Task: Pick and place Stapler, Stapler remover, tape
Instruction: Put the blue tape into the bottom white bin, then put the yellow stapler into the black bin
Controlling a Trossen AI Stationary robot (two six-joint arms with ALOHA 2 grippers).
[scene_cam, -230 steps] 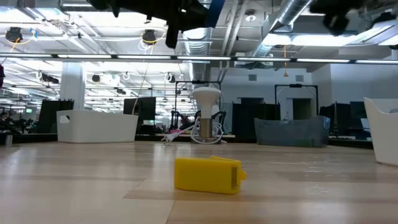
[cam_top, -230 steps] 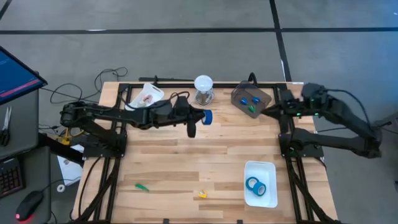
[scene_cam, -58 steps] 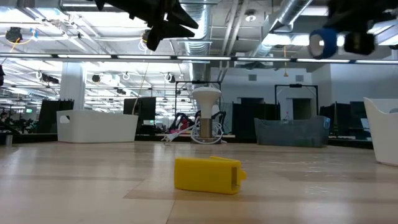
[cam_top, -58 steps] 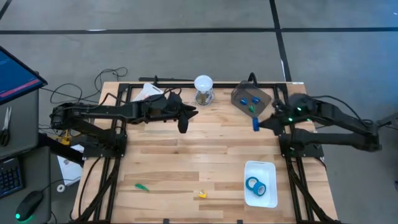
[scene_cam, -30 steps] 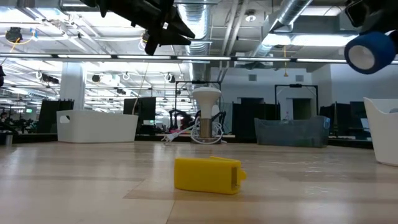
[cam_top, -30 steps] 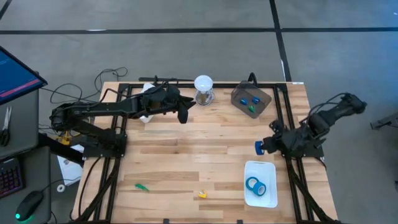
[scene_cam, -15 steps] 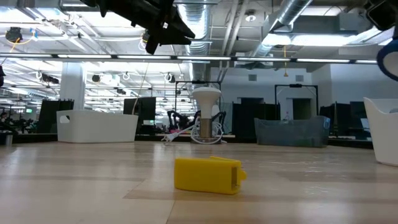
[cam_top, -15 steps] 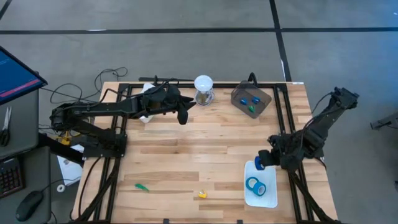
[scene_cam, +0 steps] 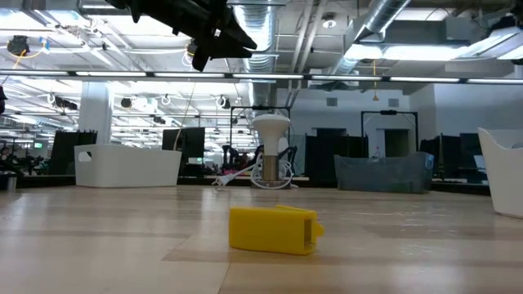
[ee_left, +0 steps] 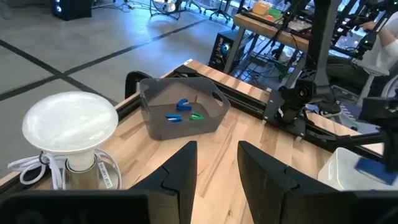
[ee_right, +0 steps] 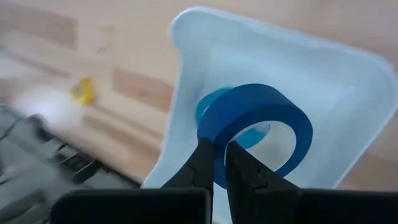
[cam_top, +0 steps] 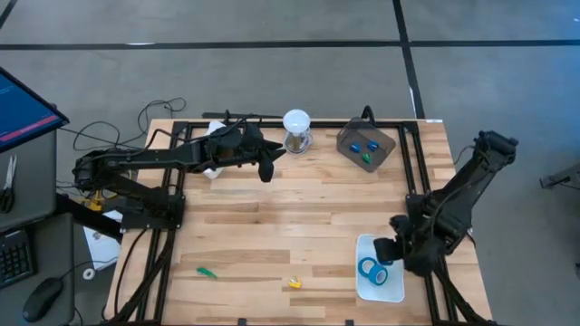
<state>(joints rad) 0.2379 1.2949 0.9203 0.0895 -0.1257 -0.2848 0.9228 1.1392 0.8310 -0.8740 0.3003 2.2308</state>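
The tape roll (ee_right: 256, 129) is a blue ring, hanging over the white tray (ee_right: 329, 74) where another blue roll (cam_top: 369, 268) lies. The right gripper (ee_right: 220, 163) pinches its wall, fingers nearly together. The left gripper (ee_left: 216, 163) waits parted, empty, near the lamp (ee_left: 69, 123)

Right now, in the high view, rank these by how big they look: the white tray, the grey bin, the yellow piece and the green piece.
1. Grey bin and white tray: look alike, and the right gripper covers part of the tray, so no ranking.
2. Green piece and yellow piece: both tiny, too close to call.
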